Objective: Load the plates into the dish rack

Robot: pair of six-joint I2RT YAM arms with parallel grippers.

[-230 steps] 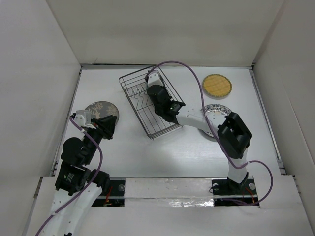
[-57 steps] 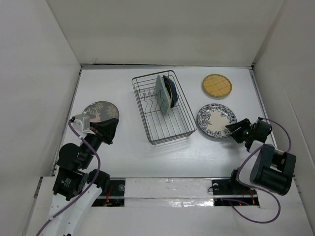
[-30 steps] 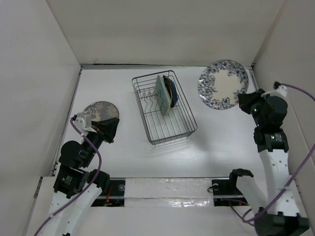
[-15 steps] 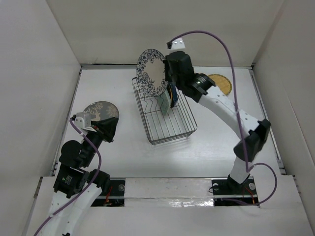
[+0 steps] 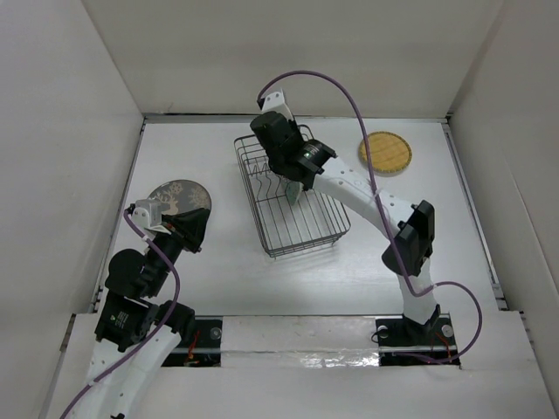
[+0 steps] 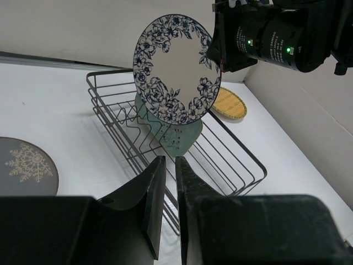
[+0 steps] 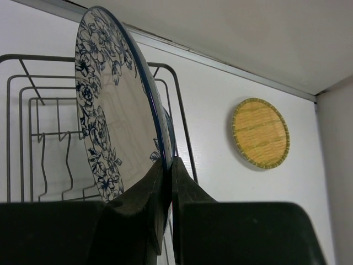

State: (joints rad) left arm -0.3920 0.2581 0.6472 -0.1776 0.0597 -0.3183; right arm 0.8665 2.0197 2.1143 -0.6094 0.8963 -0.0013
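Patterned plate (image 7: 107, 127) pinched on edge in your right gripper (image 7: 165, 172), held over the rack (image 5: 306, 231).

Your right jaws are closed tight on the plate's rim. It stands upright over the rack's far end, its patterned face turned toward your left arm, close beside the green plate (image 6: 177, 138) that stands among the tines. You cannot tell whether its edge touches the wires. Your left gripper (image 6: 166, 165) is all but closed, only a sliver of gap, with nothing in it. It hovers near the grey plate (image 5: 179, 196), which lies flat on the table (image 5: 218, 271) left of the rack. A yellow plate (image 5: 385, 153) lies flat to the rack's right, well apart.
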